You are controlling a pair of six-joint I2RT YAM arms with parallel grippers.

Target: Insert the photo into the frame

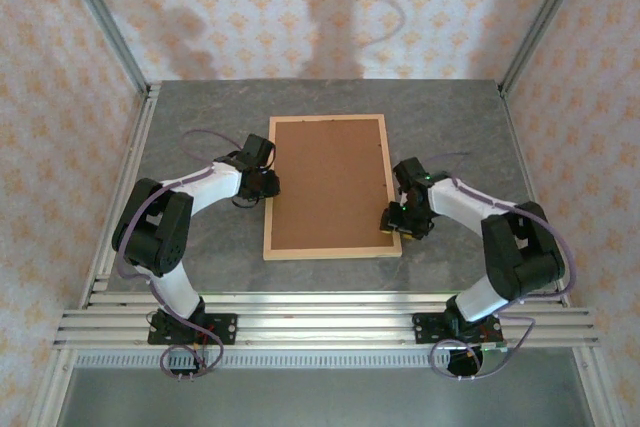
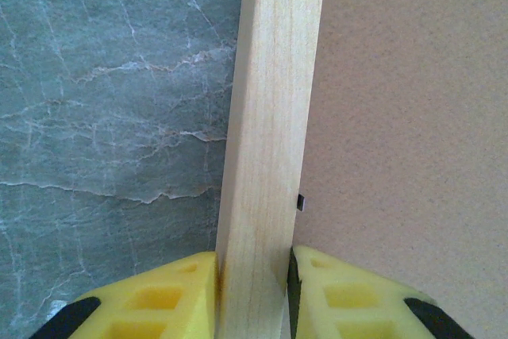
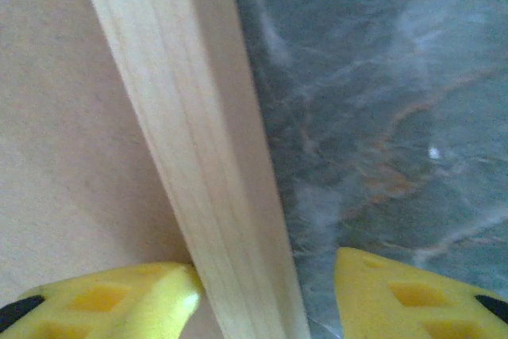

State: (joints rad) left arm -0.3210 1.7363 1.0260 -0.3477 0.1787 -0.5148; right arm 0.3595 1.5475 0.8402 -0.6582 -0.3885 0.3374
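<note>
Frame (image 1: 332, 251) back-up on table (image 1: 200, 127), backing board (image 1: 328, 182) in; photo presumably underneath, can't verify. Left claw (image 2: 254, 261) clenched on frame rail; right claw (image 3: 268, 266) straddles opposite rail, released.

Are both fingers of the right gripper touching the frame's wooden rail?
No, one finger touches the frame; the other stands clear of it.

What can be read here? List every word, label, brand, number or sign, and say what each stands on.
No readable text in any view.
frame: bare light wood, no label or brand.
backing board: plain brown, nothing printed.
wallpaper: repeating ornament, no letters.
table: grey marbled surface, no markings.
dark tab at the frame's inner edge: too small to tell whether it bears a mark.
</note>
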